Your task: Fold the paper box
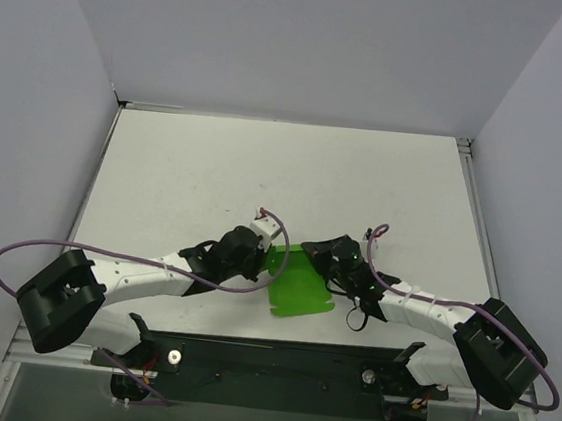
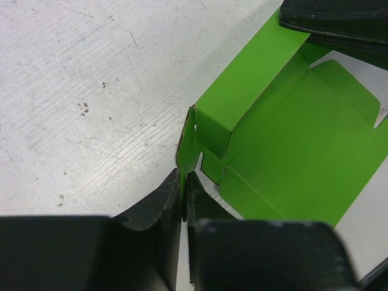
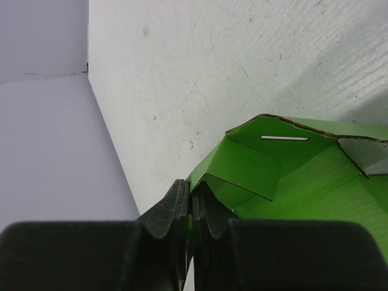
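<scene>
Paper box (image 1: 300,285) was found partly formed on the worktop (image 1: 265,169), just ahead of the arm bases and between the two hands. One wall was raised, and the main panel was lying open and flat.

Left hand (image 2: 183,195) was closed on a small side flap (image 2: 188,142) at the box's left end, with the card pinched edge-on between the pads. Right hand (image 3: 190,205) was clamped on a thin wall edge at the opposite end, and only card was seen in its grip.

Handling, as judged:
- Thin card, so very light. It would be dragged or lifted by any pull.
- Stiffness is expected only along the pre-scored creases. Open panels would bow or buckle if pushed mid-span.
- The surface looked smooth, so slip is likely under a light pinch, while a hard pinch would dent it.
- Flaps and tabs are easily torn or mis-creased.

Grips are best taken on flap edges close to a score line. The opposite wall should be held as the anchor, so that bending is forced onto the crease. A slot (image 3: 285,138) was visible in the far wall, and it should be kept uncrushed for its tab.
</scene>
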